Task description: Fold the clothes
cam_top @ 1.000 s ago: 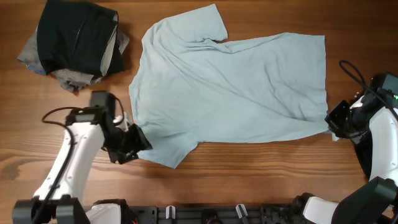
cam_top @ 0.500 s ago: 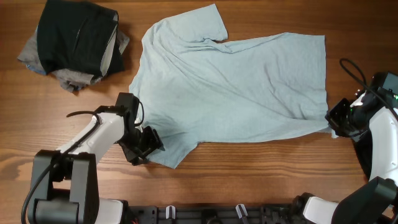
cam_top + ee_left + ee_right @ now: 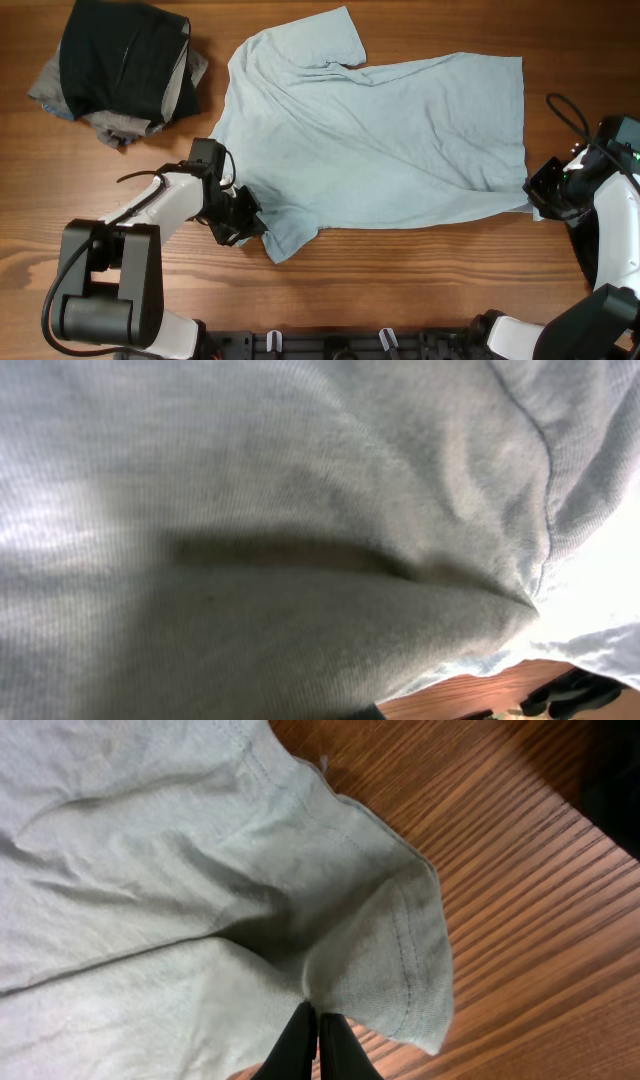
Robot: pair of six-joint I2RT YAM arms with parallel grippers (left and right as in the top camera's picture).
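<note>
I had barely begun. The pale blue T-shirt [image 3: 370,140] lay spread across the middle of the worktop [image 3: 400,290], wrinkled, one sleeve pointing to the far edge, and no fold had been made in it yet. My left pincer [image 3: 250,222] was closed at the near sleeve, where the cloth bunched against it. My wrist camera saw mostly fabric pressed close, so I judged rather than saw that I had the cloth. My right pincer [image 3: 318,1038] had its tips together on a pinch of the hem corner, which stood up from the wood in a small flap.

With both ends taken, the first fold was what came next, by my reckoning. After that the black and grey garments [image 3: 120,70] waited in a loose heap at the far left corner, well apart from the shirt. I could not tell whether any of them counted as folded.

The worktop was brown wood with a plain grain, bare around the clothes. Of the room beyond it the cameras showed nothing.
</note>
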